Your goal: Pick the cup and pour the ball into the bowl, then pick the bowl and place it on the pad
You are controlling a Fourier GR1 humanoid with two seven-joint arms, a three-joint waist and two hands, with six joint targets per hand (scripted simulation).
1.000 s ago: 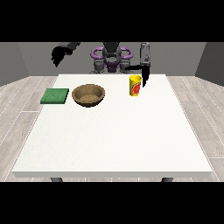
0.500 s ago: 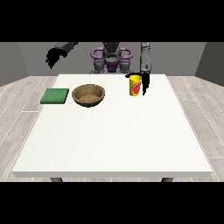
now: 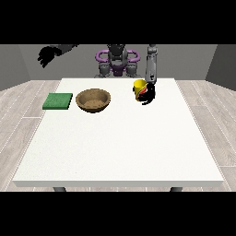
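The yellow cup with a red patch [image 3: 139,89] stood upright on the white table [image 3: 120,143], right of the brown wooden bowl [image 3: 93,100]. The hand at the view's right [image 3: 149,95] was pressed against it, seemingly wrapped round; the raised hand at the view's left [image 3: 46,56] hung curled, far off.

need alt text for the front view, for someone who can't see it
A robot behind a white table has the hand at the view's right at a yellow cup. A brown bowl sits towards the back left of the table with a green pad beside it at the view's left. The hand at the view's left is raised, off the table.
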